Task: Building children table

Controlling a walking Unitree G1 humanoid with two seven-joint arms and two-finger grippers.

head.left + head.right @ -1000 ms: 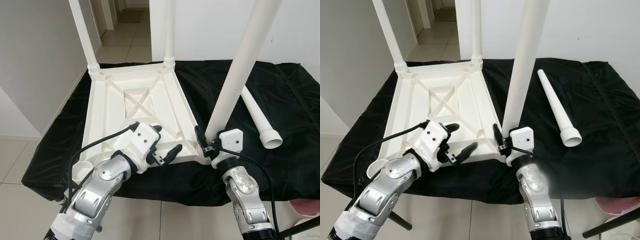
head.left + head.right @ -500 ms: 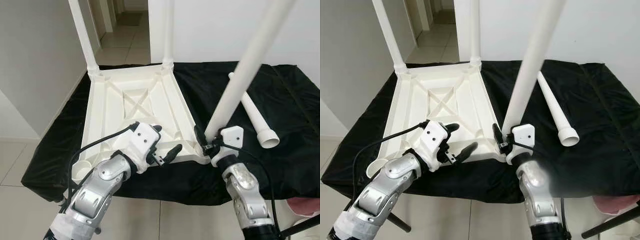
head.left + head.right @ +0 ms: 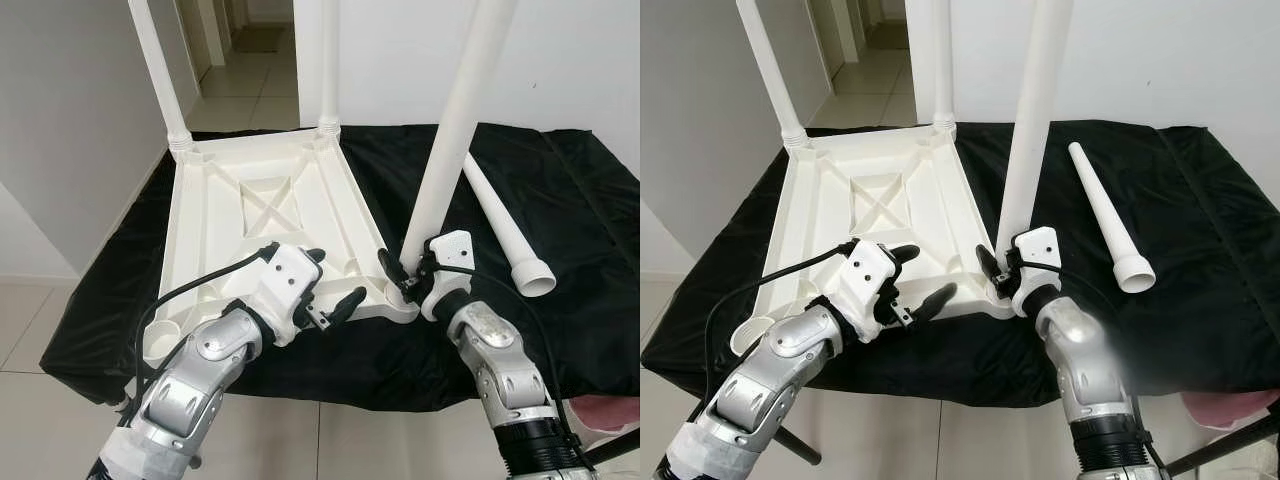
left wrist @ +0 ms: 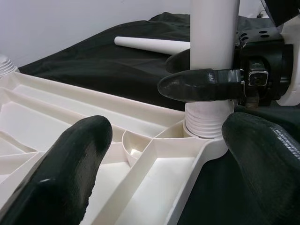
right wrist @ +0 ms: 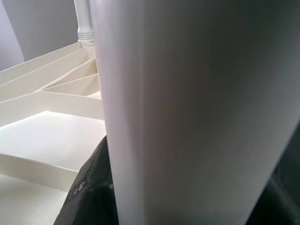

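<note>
Third leg [image 3: 455, 130] has swung from a rightward lean to near upright — right gripper [image 3: 408, 277] has its fingers pinching it just above the threaded base, which sits in the near-right corner socket of the upturned tabletop [image 3: 265, 215]. Left gripper [image 3: 325, 290] hovers over the tabletop's near edge, fingers spread, holding nothing. Two far legs [image 3: 152, 75] already stand in their sockets. Fourth leg [image 3: 505, 230] lies loose on the black-covered counter [image 3: 570, 200]; near-left socket [image 3: 160, 342] is unfilled. Roughly three of four — third seating unconfirmed.
</note>
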